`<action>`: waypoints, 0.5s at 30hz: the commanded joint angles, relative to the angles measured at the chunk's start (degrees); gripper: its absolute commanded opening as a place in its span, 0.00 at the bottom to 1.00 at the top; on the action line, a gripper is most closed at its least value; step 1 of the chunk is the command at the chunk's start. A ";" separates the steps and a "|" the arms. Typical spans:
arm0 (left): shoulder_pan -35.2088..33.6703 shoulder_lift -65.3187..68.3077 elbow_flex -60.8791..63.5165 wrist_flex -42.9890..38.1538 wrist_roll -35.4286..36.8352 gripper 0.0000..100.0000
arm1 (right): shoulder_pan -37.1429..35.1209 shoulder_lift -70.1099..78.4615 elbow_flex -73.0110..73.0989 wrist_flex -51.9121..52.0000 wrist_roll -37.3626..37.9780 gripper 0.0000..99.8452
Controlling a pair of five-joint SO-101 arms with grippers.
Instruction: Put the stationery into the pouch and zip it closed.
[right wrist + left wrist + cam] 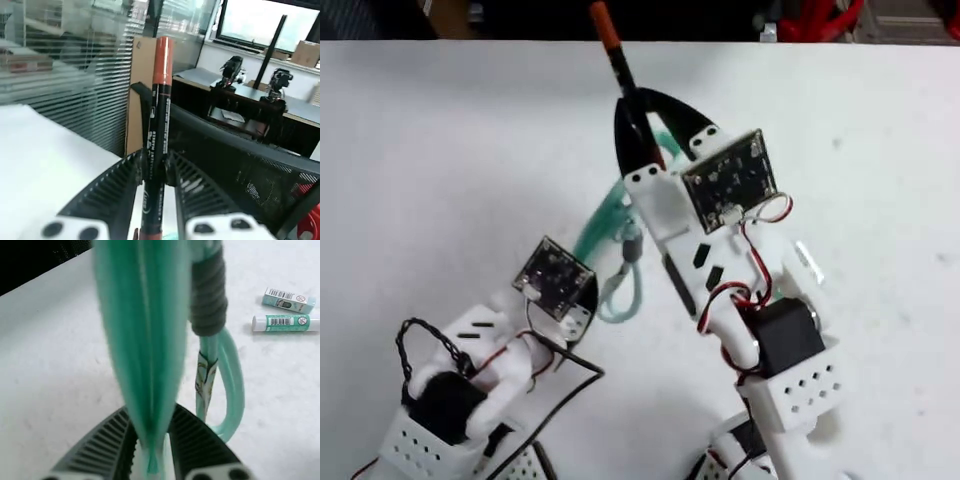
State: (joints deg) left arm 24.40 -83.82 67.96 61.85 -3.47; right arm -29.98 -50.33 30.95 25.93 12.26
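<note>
A teal pouch is clamped by its edge in my left gripper, which is shut on it. A grey zipper pull and a teal wrist strap hang beside it. In the high view the pouch sits between the two arms, with the strap trailing on the table. My right gripper is shut on a black marker with an orange cap, held just beyond the pouch. From above, the marker points toward the table's far edge out of the right gripper.
A small white-and-teal tube and a small white-and-teal box lie on the white table beside the pouch. A small white item lies right of the right arm. The table's far edge is close behind the marker tip.
</note>
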 commanded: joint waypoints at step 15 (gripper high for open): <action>0.13 -0.13 -1.49 -0.97 -0.70 0.02 | 2.68 5.85 2.64 -12.53 -7.65 0.02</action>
State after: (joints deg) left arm 24.22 -83.82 67.96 61.85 -3.47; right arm -28.13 -46.11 33.05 14.86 6.90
